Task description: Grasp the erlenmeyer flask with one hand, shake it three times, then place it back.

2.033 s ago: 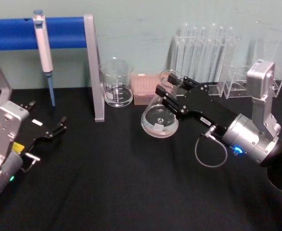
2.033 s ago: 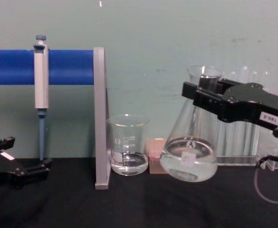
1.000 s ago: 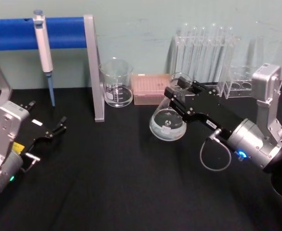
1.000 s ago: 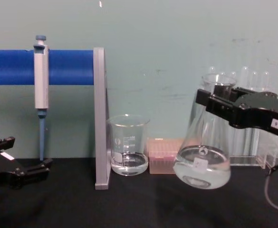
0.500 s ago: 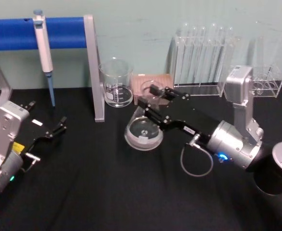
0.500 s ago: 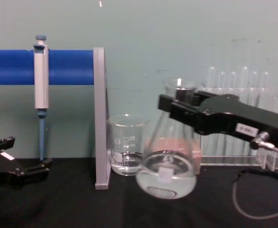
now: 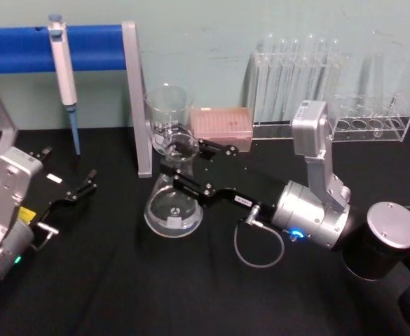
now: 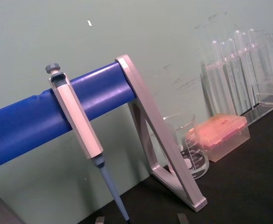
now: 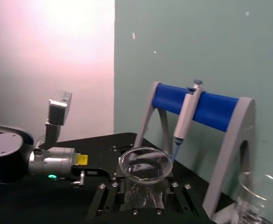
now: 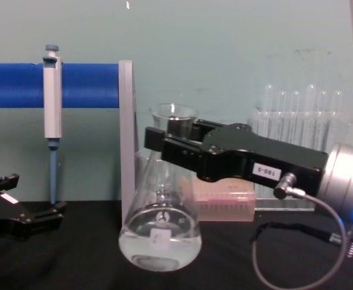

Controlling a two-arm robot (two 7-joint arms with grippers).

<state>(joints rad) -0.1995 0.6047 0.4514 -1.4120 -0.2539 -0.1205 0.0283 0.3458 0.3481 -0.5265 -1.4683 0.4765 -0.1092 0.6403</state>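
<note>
The black desk carries everything. Along its rear left edge stands a stand with a blue bar on grey legs. The right gripper reaches in from the right edge toward the middle of the desk, its silver wrist and grey cable trailing behind it. Its jaws are clamped on the neck of the erlenmeyer flask, one on each side just under the flared rim. At the rear right edge stands a clear rack of tall test tubes. The left gripper lies low by the left edge, well apart from the flask, its jaws spread apart with nothing between them. The flask stands about upright just in front of the stand's right-hand grey leg and the beaker. Its wide base is low over the desk near the rear middle, though I cannot tell whether it touches. Clear liquid fills its bottom, and a small white label shows low on its side. The beaker sits at the rear edge just beside the grey leg. A pink box is just to its right. A pipette hangs upright from the blue bar, tip pointing down.
</note>
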